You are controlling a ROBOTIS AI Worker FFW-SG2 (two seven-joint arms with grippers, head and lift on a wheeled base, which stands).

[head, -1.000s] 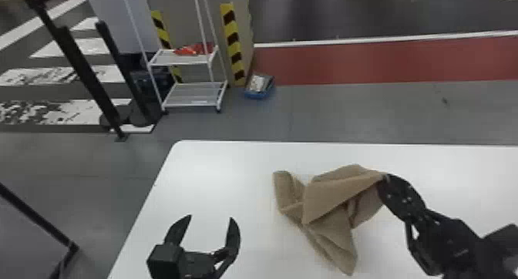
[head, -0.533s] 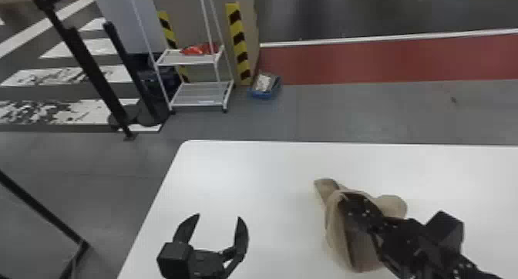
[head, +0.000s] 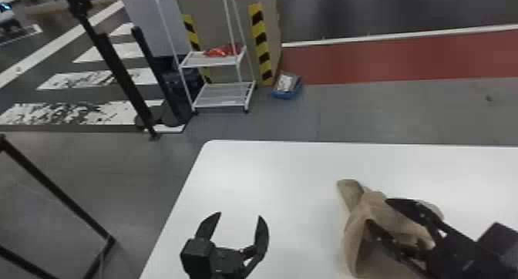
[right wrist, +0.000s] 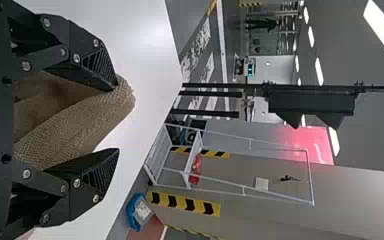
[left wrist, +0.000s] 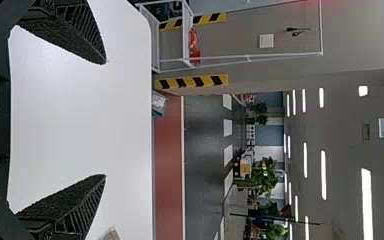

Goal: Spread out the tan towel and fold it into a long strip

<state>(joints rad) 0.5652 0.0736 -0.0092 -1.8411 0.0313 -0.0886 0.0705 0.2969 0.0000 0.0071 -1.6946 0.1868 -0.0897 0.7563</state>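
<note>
My left gripper stands open over the left part of the white table, well apart from the towel. In the left wrist view the left gripper has its fingers wide apart with nothing between them. The tan towel lies bunched at the right of the head view. My right gripper is over it, fingers parted, with cloth between them. In the right wrist view the right gripper is open, and the folded towel bulges between its fingers. Part of the cloth is hidden beneath the right arm.
The table's far edge runs across the head view. Beyond it on the floor stand a white wire-shelf cart, a blue bin and black posts.
The right gripper has let go of the towel's raised corner and moved left over the cloth, now open. The towel has dropped into a more compact heap. The head view has shifted slightly.
</note>
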